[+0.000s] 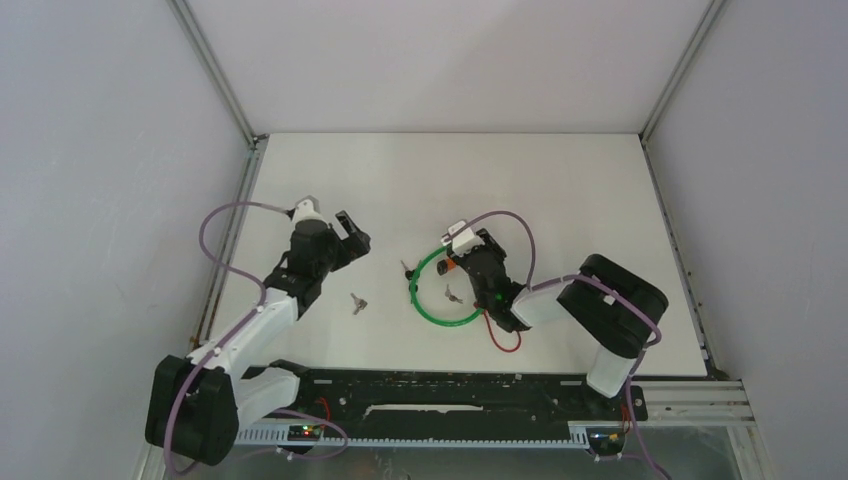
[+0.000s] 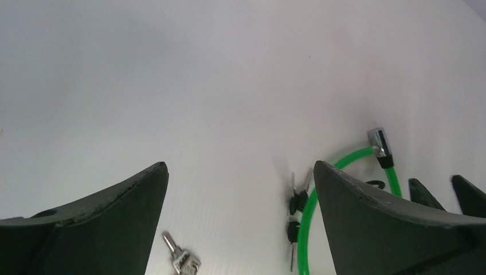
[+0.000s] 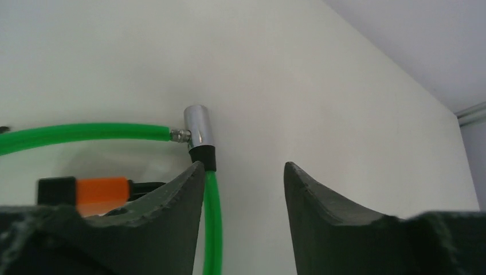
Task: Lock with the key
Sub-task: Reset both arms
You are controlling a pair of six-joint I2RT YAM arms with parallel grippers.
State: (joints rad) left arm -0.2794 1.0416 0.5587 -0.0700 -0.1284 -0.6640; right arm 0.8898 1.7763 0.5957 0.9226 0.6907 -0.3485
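Hovering with left gripper (image 2: pixel 240 167) and right gripper (image 3: pixel 243 167) spread empty, judging small silver metal key (image 2: pixel 181 259) as light, slippery, probably best pinched by its head.

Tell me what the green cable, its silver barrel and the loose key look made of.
Green cable: glossy plastic sheath, smooth with an even sheen; core hidden.
Silver barrel: polished metal, probably chromed, with mirror-like highlights.
Loose key: bare silvery metal with a duller shine.

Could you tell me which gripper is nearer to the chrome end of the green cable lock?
Right. The right gripper hangs right beside the chrome end, which lies just ahead of one finger; the left gripper stands well off to its left.
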